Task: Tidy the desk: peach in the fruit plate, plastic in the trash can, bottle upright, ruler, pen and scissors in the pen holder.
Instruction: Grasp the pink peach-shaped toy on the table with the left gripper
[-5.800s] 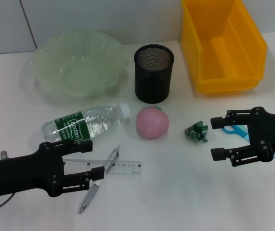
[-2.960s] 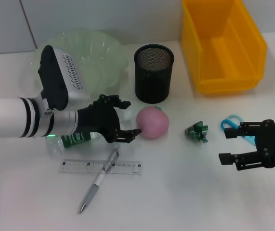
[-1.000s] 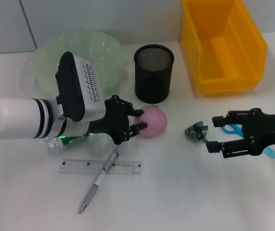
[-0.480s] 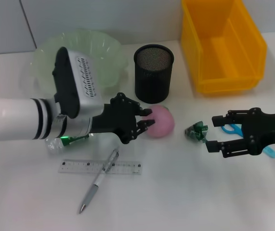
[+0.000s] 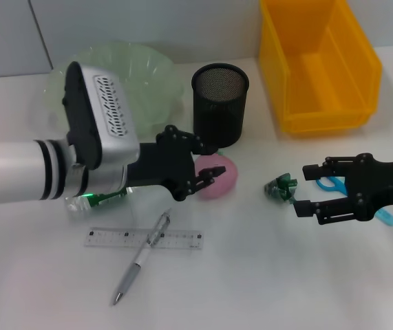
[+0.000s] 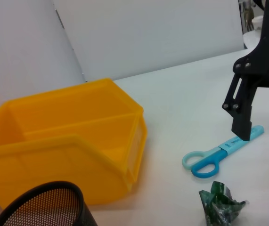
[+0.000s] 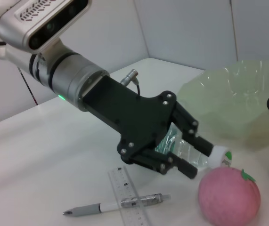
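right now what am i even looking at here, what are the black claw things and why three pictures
This is a two-armed robot tidying a desk. One picture comes from a camera on its head; the other two come from cameras on its wrists, each catching the opposite arm. The black claws are its grippers. The left gripper is slightly open beside the pink peach, holding nothing. The right gripper is open next to the crumpled green plastic. Also on the desk: a lying bottle, ruler, pen, blue scissors, a black mesh pen holder, a pale green fruit plate and a yellow bin.
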`<action>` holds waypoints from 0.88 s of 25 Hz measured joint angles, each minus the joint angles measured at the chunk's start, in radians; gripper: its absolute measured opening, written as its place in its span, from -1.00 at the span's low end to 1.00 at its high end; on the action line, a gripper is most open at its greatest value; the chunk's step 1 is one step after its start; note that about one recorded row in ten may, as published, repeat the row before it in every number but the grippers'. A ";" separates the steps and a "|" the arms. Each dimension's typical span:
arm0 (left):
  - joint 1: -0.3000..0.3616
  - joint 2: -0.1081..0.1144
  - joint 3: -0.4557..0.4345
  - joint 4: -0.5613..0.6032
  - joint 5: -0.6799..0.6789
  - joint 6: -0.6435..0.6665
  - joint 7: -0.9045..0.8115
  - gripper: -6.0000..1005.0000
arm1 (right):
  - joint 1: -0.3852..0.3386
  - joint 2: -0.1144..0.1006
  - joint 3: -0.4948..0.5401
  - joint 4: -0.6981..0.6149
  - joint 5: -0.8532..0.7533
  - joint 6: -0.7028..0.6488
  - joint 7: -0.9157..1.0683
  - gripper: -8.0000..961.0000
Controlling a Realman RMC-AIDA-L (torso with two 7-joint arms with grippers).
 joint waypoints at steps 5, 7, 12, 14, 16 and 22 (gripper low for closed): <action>-0.036 -0.001 0.008 -0.030 0.000 -0.007 0.011 -0.28 | -0.001 0.001 0.000 0.000 0.001 -0.001 0.003 0.72; -0.046 -0.002 0.013 -0.040 0.001 -0.003 0.012 -0.21 | -0.003 0.001 0.002 0.000 0.001 0.000 0.006 0.72; -0.070 -0.003 0.026 -0.057 0.004 -0.003 0.017 0.09 | -0.005 0.001 0.009 0.000 0.001 0.001 0.018 0.72; -0.084 -0.004 0.026 -0.074 0.006 -0.017 0.023 0.28 | -0.001 0.001 0.004 0.000 0.001 0.002 0.028 0.72; -0.095 -0.005 0.026 -0.090 0.009 -0.034 0.026 0.42 | 0.001 0.001 0.000 0.000 0.001 0.002 0.037 0.72; -0.106 -0.005 0.032 -0.122 0.013 -0.066 0.037 0.70 | 0.002 0.001 0.000 0.000 0.001 0.002 0.038 0.72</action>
